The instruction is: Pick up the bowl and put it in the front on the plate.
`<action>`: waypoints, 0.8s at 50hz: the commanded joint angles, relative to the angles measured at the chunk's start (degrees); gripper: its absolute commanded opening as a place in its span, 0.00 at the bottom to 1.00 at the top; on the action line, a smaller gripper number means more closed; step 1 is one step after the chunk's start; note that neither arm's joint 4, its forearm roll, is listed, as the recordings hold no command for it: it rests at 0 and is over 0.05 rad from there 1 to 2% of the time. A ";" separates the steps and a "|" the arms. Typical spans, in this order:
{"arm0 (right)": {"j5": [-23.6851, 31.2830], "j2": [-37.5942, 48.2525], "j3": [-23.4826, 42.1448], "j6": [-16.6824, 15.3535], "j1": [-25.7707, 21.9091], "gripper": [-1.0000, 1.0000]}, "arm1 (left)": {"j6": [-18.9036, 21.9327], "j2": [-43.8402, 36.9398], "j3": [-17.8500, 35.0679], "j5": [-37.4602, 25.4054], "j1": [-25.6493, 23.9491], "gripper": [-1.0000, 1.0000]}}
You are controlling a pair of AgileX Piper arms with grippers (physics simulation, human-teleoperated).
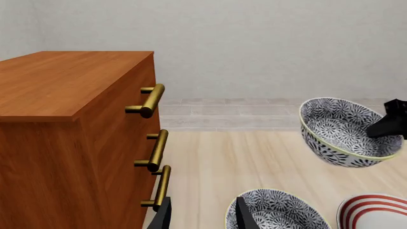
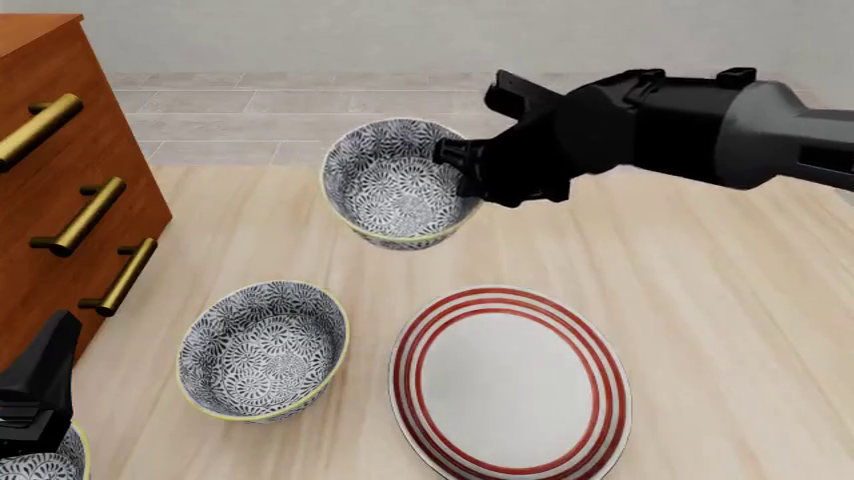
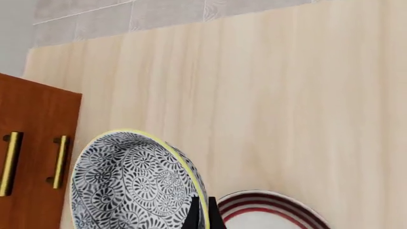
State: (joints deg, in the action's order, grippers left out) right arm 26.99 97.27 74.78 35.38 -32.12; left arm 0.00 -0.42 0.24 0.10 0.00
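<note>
The bowl (image 2: 394, 185) with the blue-grey floral pattern hangs tilted in the air behind the plate (image 2: 514, 385). My right gripper (image 2: 463, 172) is shut on its right rim. The right wrist view shows the fingers (image 3: 194, 214) pinching the yellow-green rim of the bowl (image 3: 127, 186), with the plate's red rings (image 3: 267, 202) just beyond. In the left wrist view the held bowl (image 1: 340, 131) floats above the table with the right gripper (image 1: 389, 123) on it. My left gripper (image 1: 202, 215) stands open at the front left, holding nothing.
An identical bowl (image 2: 263, 350) sits on the table left of the plate, close ahead of my left gripper. Part of another bowl (image 2: 34, 465) shows at the front left corner. A wooden dresser (image 2: 67, 180) with brass handles (image 2: 80, 215) stands along the left side.
</note>
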 commanded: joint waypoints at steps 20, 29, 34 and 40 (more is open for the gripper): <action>-0.01 -10.31 -11.63 2.89 0.71 0.00 | 0.00 0.00 0.00 0.00 0.00 1.00; -0.33 -15.37 -16.26 3.57 1.09 0.00 | 0.00 0.00 0.00 0.00 0.00 1.00; -1.57 -18.31 -20.07 4.45 1.50 0.00 | 0.00 0.00 0.00 0.00 0.00 1.00; -2.94 -20.92 -23.95 5.10 1.95 0.00 | 0.00 0.00 0.00 0.00 0.00 1.00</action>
State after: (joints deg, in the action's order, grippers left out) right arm 25.73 81.14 56.37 39.27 -30.79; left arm 0.00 -0.42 0.24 0.10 0.00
